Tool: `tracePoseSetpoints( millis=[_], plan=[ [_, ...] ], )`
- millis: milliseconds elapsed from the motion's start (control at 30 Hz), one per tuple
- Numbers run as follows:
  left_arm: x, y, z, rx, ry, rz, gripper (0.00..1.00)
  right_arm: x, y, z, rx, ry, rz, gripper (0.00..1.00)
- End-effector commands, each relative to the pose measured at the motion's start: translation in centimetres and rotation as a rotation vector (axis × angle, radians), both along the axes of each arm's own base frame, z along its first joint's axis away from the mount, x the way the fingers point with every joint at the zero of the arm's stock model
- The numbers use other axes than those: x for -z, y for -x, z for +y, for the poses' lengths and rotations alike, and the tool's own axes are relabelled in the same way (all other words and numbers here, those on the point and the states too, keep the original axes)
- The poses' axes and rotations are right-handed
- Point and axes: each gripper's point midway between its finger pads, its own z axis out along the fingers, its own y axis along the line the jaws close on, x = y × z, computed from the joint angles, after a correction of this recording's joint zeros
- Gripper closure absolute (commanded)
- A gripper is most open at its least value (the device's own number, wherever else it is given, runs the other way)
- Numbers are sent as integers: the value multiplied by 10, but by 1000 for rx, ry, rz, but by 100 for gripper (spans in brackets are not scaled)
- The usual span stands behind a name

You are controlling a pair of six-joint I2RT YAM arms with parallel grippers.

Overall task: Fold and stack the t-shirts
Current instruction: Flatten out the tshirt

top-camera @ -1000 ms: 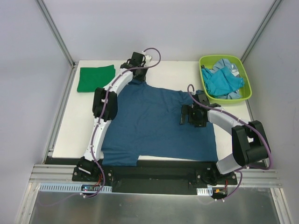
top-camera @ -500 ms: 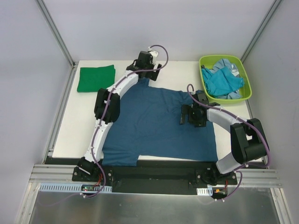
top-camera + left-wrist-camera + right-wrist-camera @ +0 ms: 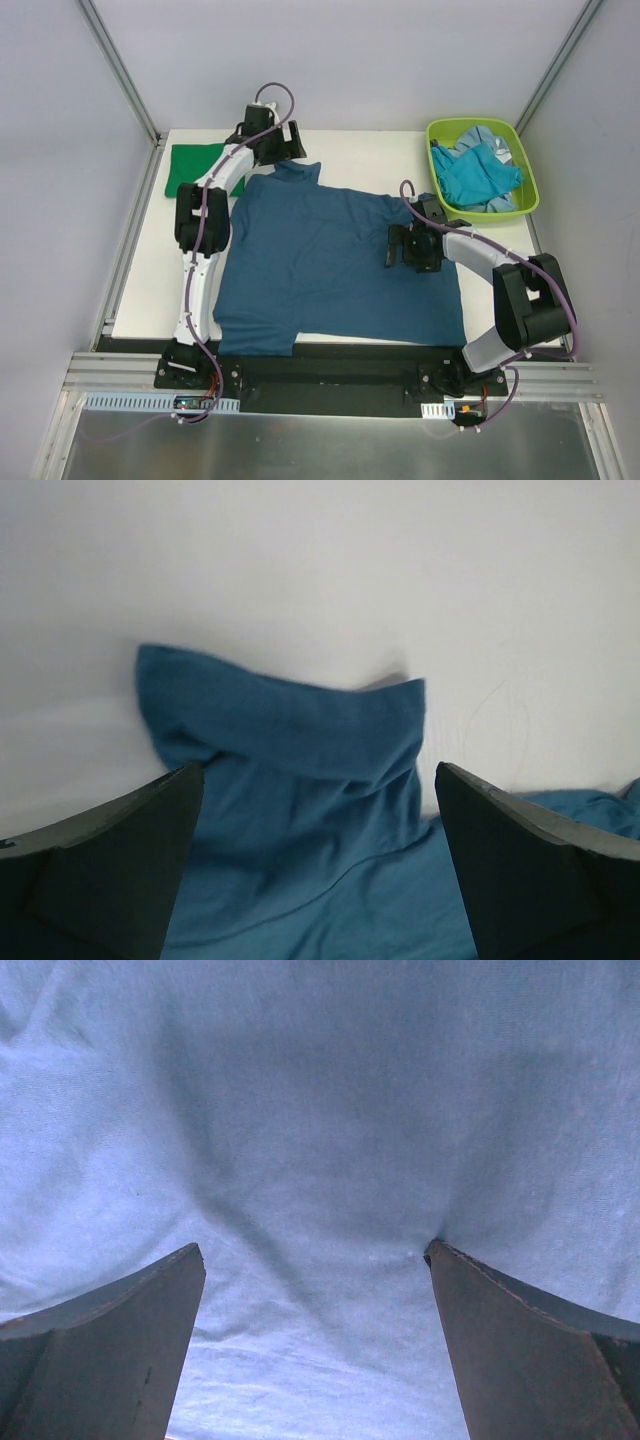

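End effector on the right [image 3: 315,1250], spread wide, presses teal-blue t-shirt [image 3: 320,1110].

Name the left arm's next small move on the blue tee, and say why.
Probably lift the left gripper away from the tee's far sleeve. Its jaws are open, with that sleeve bunched up between them, ungrasped. The right gripper, also open, presses on the tee's right part.
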Motion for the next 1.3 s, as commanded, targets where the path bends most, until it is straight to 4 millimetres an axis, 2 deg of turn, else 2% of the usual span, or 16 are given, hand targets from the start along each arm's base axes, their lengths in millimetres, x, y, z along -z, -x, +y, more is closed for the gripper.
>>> tracePoseSetpoints(
  millis=[0,100,200,300,433,567,700,767,867,967,1033,1067,1100,1133,1200,1267],
  plan=[
    [-5,-18,-36,46,99,-32,1,-8,-6,-2,-3,9,-8,4],
    [-3,-36,-38,22,141,-49,1,-8,-7,-2,-3,12,-3,4],
    [6,-58,-30,-59,129,-88,1,-7,-10,-2,0,14,5,4],
    [16,-72,-8,-173,124,-87,1,-7,-11,-4,6,22,9,4],
    [16,-89,3,-198,240,-111,1,-8,-11,-6,12,23,8,4],
    [2,-109,6,-194,364,-195,1,-8,-10,-9,10,35,9,4],
    [-31,-118,-1,-156,438,-294,1,-8,-11,-10,7,39,10,4],
    [-63,-117,-2,-129,432,-349,1,-9,-14,-11,8,45,5,4],
    [-112,-105,-5,-55,408,-425,1,-15,-17,-10,3,39,-12,4],
    [-155,-73,-14,55,371,-437,1,-27,-24,-9,-3,38,-54,4],
    [-161,-44,-13,93,307,-389,1,-36,-29,-10,-9,44,-91,4],
    [-170,-31,-6,64,286,-380,1,-39,-31,-13,-5,54,-103,4],
    [-158,-17,2,15,271,-330,1,-43,-31,-13,-10,53,-113,4],
    [-153,0,8,-6,253,-302,1,-46,-32,-20,4,87,-124,4],
    [-140,32,17,-28,212,-250,1,-52,-32,-21,-5,91,-144,4],
    [-123,61,22,-46,179,-200,1,-60,-40,-22,-1,98,-169,4]
  ],
)
